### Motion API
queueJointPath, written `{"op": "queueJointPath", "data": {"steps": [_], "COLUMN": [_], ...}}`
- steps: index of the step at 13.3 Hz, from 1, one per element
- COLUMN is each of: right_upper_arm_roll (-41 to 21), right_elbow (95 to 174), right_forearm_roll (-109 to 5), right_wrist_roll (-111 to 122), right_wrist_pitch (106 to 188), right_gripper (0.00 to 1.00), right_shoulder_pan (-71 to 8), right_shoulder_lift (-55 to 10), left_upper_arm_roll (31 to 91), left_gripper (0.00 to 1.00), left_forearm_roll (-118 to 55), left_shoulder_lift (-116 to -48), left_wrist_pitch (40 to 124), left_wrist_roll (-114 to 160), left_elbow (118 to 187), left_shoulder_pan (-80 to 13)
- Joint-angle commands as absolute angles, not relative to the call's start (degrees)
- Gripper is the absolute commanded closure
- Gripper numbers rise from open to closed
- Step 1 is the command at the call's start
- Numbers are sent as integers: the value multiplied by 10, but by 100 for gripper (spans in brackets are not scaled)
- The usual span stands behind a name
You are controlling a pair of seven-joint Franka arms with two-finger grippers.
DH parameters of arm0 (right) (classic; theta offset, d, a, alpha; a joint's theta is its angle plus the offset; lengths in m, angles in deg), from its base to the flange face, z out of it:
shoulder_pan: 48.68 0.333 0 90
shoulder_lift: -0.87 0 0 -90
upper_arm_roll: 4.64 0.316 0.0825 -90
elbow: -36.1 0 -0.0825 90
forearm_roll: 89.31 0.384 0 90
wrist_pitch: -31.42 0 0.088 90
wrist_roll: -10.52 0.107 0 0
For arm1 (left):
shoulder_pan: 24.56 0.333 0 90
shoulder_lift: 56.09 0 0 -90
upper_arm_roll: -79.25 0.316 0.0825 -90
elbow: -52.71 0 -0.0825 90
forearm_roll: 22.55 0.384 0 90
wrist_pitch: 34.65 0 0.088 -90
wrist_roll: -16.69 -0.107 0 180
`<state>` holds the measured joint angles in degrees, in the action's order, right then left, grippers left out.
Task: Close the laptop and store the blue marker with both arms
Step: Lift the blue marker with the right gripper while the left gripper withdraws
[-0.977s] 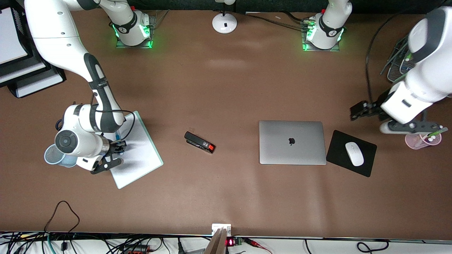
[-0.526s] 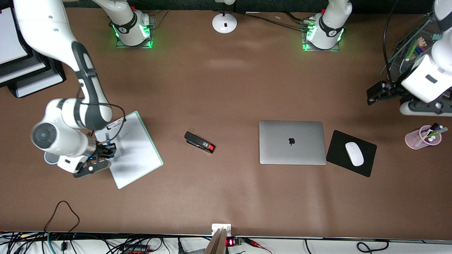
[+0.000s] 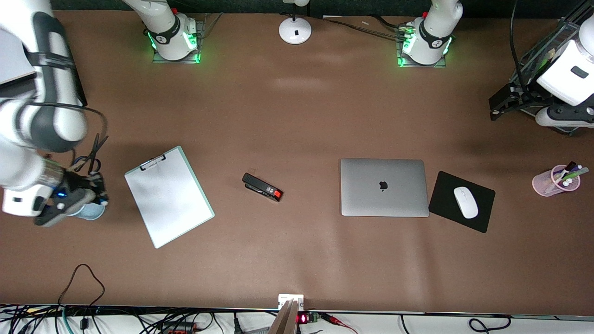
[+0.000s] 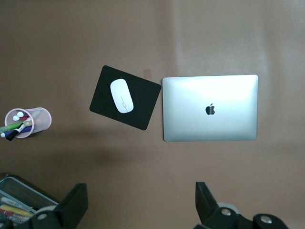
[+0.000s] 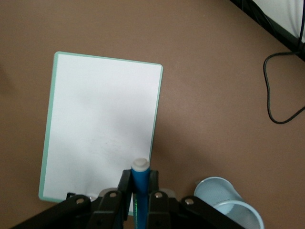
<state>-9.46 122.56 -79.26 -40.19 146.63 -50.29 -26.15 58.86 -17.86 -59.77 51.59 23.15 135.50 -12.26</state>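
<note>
The laptop (image 3: 384,187) lies shut and flat on the brown table (image 3: 297,116), lid up, dark apple logo showing. Everything else is placed relative to it.

Just beside the laptop, toward the left arm's end of the table, a black mouse pad (image 3: 461,201) carries a white mouse (image 3: 465,202). Well past the pad toward that same end stands a pink pen cup (image 3: 556,181) with several pens in it. Toward the right arm's end, a black stapler (image 3: 262,187) with a red tip lies near the laptop. Well apart from the laptop at that end lies a white clipboard (image 3: 169,196), set askew. Past the clipboard stands a pale blue cup (image 3: 88,211).

Right gripper (image 5: 139,198): up in the air by the pale blue cup, well away from the laptop. Its fingers (image 5: 153,183) are clamped on the blue marker (image 5: 139,191), white end pointing away from the wrist. In the right wrist view the cup's open mouth sits just beside the gripper, with the clipboard close by.

Left gripper (image 3: 503,99): raised over the left arm's end of the table, farther from the front camera than the laptop, beside a dark wire rack (image 3: 545,41). Left wrist view shows its fingers (image 4: 202,198) spread wide, holding nothing, with the laptop, pad and pen cup in sight on the table.
</note>
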Motion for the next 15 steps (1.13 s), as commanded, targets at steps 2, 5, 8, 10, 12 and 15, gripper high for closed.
{"op": "queueJointPath", "data": {"steps": [2,5,8,10,12,15], "right_upper_arm_roll": [-89,-89,-91,-91,-91,-91], "right_elbow": [1173,1157,1157,1157,1157,1157], "right_forearm_roll": [-723,-620,-544,-488,-427,-425], "right_wrist_roll": [-562,-783,-914,-998,-1083,-1116], "right_wrist_pitch": [1371,1349,1314,1299,1282,1268], "right_gripper": [92,92,92,92,92,92], "right_shoulder_pan": [-554,-598,-634,-656,-678,-701], "right_shoulder_lift": [-259,-259,-265,-279,-301,-314], "left_upper_arm_roll": [585,588,649,677,677,674], "left_gripper": [0,0,0,0,0,0], "left_forearm_roll": [-173,-175,-196,-197,-197,-197], "left_shoulder_lift": [-570,-563,-540,-532,-530,-534], "left_wrist_pitch": [506,503,504,504,499,493], "left_wrist_roll": [217,211,199,199,199,199], "left_elbow": [1370,1369,1395,1407,1408,1410], "left_shoulder_pan": [-116,-118,-170,-199,-198,-196]}}
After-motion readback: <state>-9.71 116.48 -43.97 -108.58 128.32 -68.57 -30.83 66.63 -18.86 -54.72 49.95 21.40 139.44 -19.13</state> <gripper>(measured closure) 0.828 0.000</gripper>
